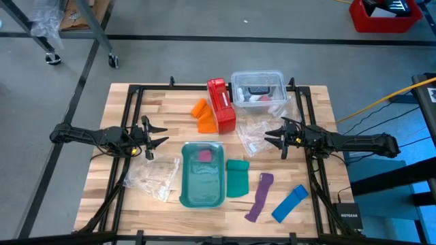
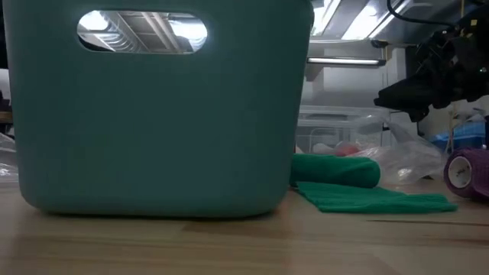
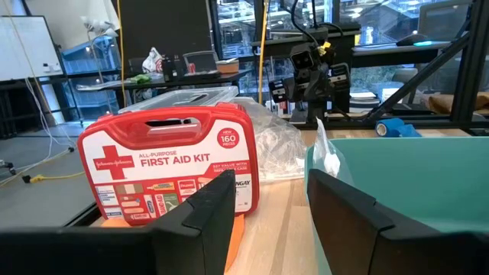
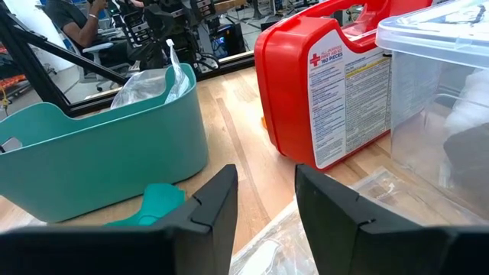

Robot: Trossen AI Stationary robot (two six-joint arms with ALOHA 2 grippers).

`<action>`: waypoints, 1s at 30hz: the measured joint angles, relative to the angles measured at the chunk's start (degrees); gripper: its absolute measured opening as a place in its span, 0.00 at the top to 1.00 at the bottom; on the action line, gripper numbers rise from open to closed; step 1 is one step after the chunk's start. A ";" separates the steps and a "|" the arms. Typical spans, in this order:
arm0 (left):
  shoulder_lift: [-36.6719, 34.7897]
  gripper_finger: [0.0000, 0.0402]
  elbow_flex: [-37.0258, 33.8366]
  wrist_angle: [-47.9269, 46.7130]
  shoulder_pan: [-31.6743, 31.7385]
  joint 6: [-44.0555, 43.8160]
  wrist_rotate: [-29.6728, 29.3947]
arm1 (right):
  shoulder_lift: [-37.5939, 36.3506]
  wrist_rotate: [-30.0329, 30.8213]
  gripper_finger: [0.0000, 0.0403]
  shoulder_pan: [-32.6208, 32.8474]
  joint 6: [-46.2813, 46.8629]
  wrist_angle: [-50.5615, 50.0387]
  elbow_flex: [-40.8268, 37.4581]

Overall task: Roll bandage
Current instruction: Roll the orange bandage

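The bandage [image 1: 202,116] was bright orange. The first aid kit [image 1: 221,104] was red, with red crosses, white lettering and a white printed label on its side. The basket [image 1: 202,174] was teal, and so was the fabric [image 1: 238,178] beside it. One strip [image 1: 259,196] was purple, another [image 1: 289,203] blue. The storage box [image 1: 257,86] was clear plastic. The counter [image 1: 170,102] was pale striped wood. Both arms' fingers [image 3: 214,206] were black.
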 joint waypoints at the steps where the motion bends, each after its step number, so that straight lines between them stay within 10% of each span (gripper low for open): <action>1: 0.00 0.61 0.00 -0.02 0.00 0.00 0.00 | 0.00 0.00 0.66 0.00 0.00 0.00 0.00; 30: 0.00 0.61 0.00 11.24 0.00 -2.34 -0.02 | 0.00 -0.02 0.66 -0.02 0.79 0.02 0.00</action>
